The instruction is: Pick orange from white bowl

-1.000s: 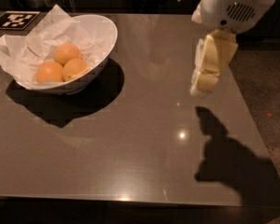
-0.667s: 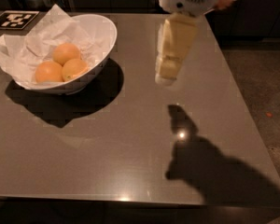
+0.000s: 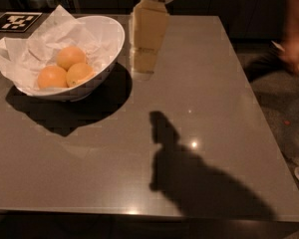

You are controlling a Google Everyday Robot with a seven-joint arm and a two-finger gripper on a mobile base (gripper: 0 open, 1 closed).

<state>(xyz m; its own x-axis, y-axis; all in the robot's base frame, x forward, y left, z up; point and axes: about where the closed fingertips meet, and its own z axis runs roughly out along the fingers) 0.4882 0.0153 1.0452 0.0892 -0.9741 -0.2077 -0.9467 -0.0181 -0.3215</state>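
The table [image 3: 214,83] carries the white bowl [image 3: 120,34] at its far left. The gripper [image 3: 143,63] hangs just right of the rim, and its opening cannot be told. It should clear the rim, then descend squarely on the nearest orange [image 3: 79,73] inside.

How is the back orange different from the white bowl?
The back orange is round and yellow-orange; the white bowl is wide, shallow and white. The orange is far smaller than the bowl. The orange lies inside on crumpled paper; the bowl stands on the table. Both sit near the gripper, which hangs over the table beside the bowl.
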